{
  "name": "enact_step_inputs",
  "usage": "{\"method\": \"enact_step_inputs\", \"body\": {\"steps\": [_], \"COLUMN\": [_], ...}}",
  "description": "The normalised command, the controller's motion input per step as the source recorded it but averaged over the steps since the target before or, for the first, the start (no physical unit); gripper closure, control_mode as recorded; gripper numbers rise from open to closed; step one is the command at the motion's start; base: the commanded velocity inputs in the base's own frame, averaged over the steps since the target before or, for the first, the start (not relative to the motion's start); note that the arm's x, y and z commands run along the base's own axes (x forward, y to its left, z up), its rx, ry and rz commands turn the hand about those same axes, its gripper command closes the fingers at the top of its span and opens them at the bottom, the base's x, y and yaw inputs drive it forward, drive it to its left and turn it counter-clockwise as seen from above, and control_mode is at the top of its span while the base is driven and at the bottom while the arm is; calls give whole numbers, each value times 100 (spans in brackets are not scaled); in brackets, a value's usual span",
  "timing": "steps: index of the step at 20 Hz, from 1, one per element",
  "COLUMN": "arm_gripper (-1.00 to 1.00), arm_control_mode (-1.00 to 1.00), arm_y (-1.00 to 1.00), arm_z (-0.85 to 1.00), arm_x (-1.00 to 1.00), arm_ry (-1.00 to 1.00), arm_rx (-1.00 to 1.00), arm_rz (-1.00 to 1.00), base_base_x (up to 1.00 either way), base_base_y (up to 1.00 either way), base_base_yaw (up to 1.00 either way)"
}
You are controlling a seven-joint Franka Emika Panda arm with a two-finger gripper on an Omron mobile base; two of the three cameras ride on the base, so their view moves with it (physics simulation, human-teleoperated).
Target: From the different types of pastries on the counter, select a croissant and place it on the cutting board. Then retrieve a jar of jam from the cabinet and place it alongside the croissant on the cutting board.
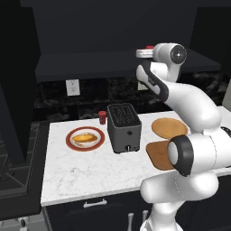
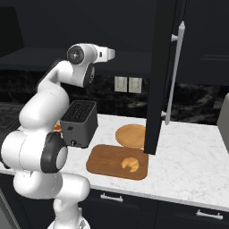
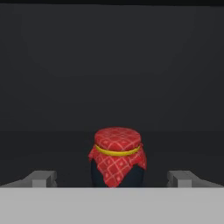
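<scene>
1. The gripper [image 3: 114,179] is spread wide and holds nothing; its two grey finger tips [image 3: 43,178] stand far apart, one to each side of the jar of jam [image 3: 117,157], neither touching it.
2. The jar of jam stands upright on the dark shelf floor of the cabinet [image 3: 113,65], centred between the finger tips and just ahead of them. It has a dark squat body, with a red checked cloth over the top tied by a yellow band.
3. In the right base view the arm's hand reaches level into the cabinet above the counter [image 2: 188,152], and the open cabinet door [image 2: 161,76] hangs in front.
4. The cutting board [image 2: 105,163] lies flat on the counter, its long side along the counter's front edge. The croissant [image 2: 130,163] sits on its right part.
5. A round tan plate [image 2: 130,135] lies just behind the board, bare.
6. The toaster [image 1: 123,127] stands left of the board.
7. Left of the toaster, a red-rimmed plate [image 1: 69,140] holds the longer pale-yellow pastry [image 1: 85,138], its long axis running left to right.
8. A red cup [image 1: 102,117] stands upright behind, between that plate and the toaster.
</scene>
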Motion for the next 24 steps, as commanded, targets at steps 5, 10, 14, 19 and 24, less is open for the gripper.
{"method": "enact_step_inputs", "body": {"steps": [5,10,14,19,24], "arm_gripper": [-100,-100,-100,100,100], "arm_control_mode": [-100,-100,-100,-100,-100], "arm_y": [-2,-2,0,-1,0], "arm_z": [-15,-14,-7,-5,-3], "arm_x": [23,22,26,20,12], "arm_ry": [0,0,0,0,0], "arm_rx": [2,3,2,1,2], "arm_rz": [0,0,0,0,0], "base_base_x": [0,0,0,0,0], "base_base_y": [0,0,0,0,0], "base_base_yaw": [0,0,0,0,0]}}
